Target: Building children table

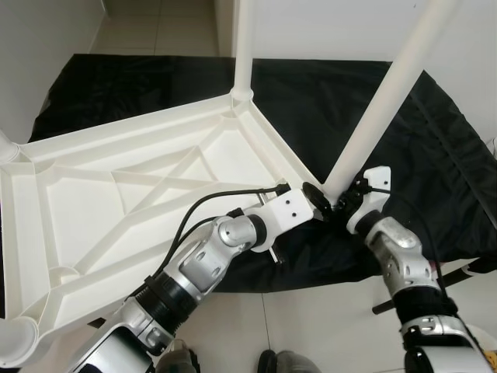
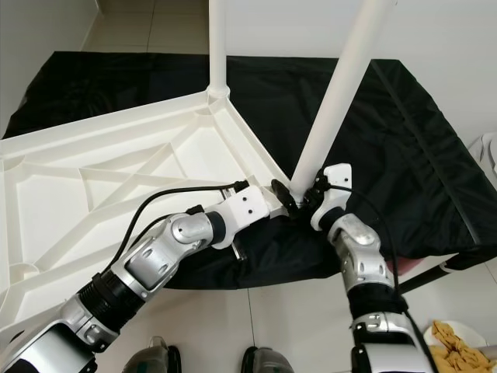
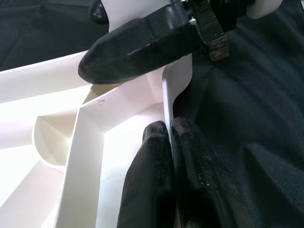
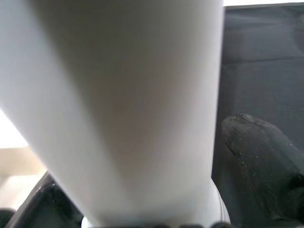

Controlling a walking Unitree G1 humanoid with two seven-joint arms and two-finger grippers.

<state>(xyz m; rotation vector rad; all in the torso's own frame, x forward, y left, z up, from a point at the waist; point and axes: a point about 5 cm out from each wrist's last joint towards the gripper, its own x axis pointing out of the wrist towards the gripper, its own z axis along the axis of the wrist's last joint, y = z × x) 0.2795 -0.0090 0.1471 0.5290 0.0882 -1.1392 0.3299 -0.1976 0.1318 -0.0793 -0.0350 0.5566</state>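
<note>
Tabletop (image 1: 116, 202) lies upside-down on black cloth (image 1: 435, 155); left claw (image 1: 314, 203) pinches its corner rim, right claw (image 1: 342, 203) grips the leg (image 1: 373, 116).

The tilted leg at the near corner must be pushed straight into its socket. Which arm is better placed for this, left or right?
Probably the right. The right gripper already has its fingers around the base of the tilted leg, so it can push the leg upright. The left gripper pinches the tabletop's rim at that corner, which suits steadying the tabletop.

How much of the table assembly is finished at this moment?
Done: three legs stand upright in three corners of the upturned tabletop. In hand: the right gripper holds a tilted fourth leg at the near corner; the left gripper pinches the rim. Left: straightening it.
</note>
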